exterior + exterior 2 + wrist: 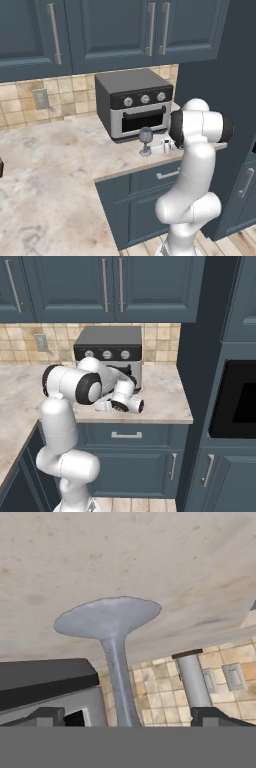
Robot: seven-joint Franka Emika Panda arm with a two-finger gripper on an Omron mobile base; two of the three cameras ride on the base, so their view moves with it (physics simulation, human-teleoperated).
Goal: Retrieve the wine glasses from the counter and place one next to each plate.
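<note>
Wine glass: one is standing upright at centre of the left base view (pixel 145 140), on the surface just in front of the toaster oven, close to the front edge. That spot is leaving its stem reachable from the side.
Hand view: the picture is rolled over, so the glass's round foot (pixel 107 616) is showing upper centre with the stem running down toward the bottom edge, right between the two dark fingertips (pixel 46 716).
End effector: it is sitting low, right of the glass in the left base view (pixel 164 145), jaws spread wide with nothing in them. They are bracketing the stem without touching it, by my reading, lined up to close on the thin part rather than the bowl.
Arm: it is folding sideways across the lower middle of the right base view, wrist laid level so the fingers are coming at the stem horizontally.
Toaster oven: the dark box with silver front is filling the upper middle of the left base view (pixel 134 101), directly behind the glass. It is limiting any approach from the back.
Surface: marble-look stone (pixel 60 165), spreading over the left half of that view.
Step in hand: looks like the pre-grasp on the first glass; nothing is lifted yet.
Risk: a tall, thin-stemmed glass could be tipping if one finger lands first.
</note>
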